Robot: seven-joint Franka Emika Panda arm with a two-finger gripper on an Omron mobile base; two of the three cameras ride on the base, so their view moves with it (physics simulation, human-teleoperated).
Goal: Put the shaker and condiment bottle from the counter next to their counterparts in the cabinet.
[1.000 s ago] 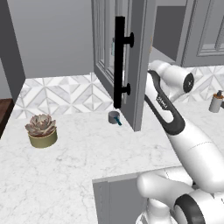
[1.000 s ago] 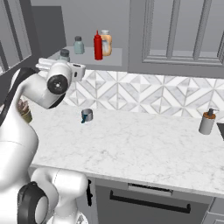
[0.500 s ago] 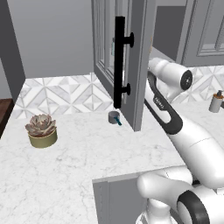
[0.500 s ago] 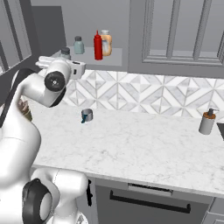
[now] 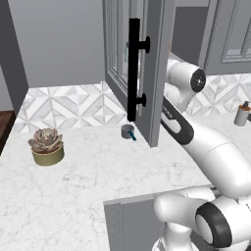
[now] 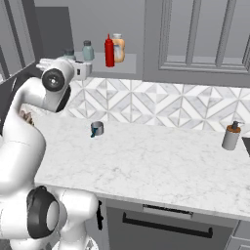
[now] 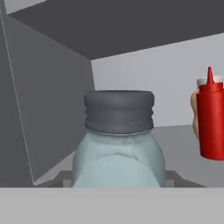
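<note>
The shaker (image 7: 118, 140), a pale blue-grey jar with a grey cap, stands very close in the hand view, inside the open cabinet (image 5: 152, 59). My gripper (image 6: 70, 56) is at the shelf's left end, shut on the shaker (image 6: 68, 52); the fingertips are hidden. A similar jar (image 6: 88, 50) stands just to its right on the shelf. The red condiment bottle (image 6: 109, 50) stands further right, beside an orange bottle (image 6: 117, 47), and appears at the right of the hand view (image 7: 211, 118). In the left base view the door hides the hand.
The open door's black bar handle (image 5: 134, 68) hangs in front of the arm. On the marble counter (image 6: 161, 161) are a small grey cup with a blue handle (image 6: 96, 128), a grey brown-topped bottle (image 6: 231, 136) at the right, and a potted succulent (image 5: 47, 146) at the left.
The wrist has risen a little and shifted left toward the cabinet shelf, carrying the shaker. The things on the counter and the shelf have stayed put.
</note>
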